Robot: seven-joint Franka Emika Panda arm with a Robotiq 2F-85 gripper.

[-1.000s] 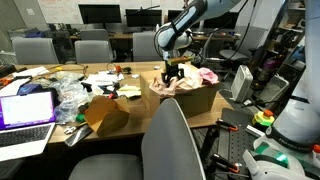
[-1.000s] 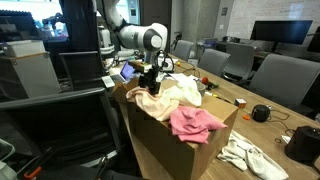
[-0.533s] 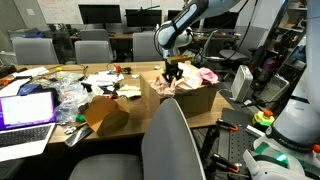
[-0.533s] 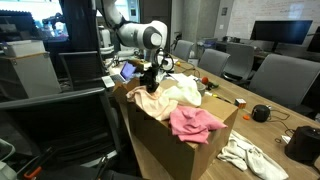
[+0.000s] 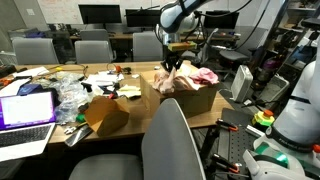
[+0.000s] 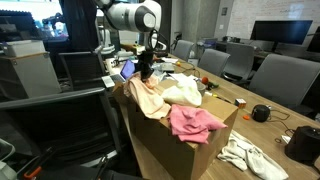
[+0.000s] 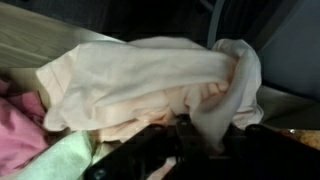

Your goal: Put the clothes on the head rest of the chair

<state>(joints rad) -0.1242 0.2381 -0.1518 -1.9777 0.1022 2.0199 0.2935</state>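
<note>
The gripper [image 6: 146,70] is clamped on a bunched fold of the peach cloth [image 6: 147,98], which hangs limp over the box [image 6: 165,150]. It looks light, soft and floppy. A pinch near one gathered edge suits it, so the rest can drape over the chair [image 5: 172,140] headrest.

Open air above the grey chair back [image 5: 170,140]; table clutter [image 5: 95,85] crowds beside the cardboard box [image 5: 195,100]

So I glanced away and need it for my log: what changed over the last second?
The gripper rose from the box, shut on a peach cloth, which now hangs partly lifted off the box. The pink cloth, white cloth and chair stayed put.
</note>
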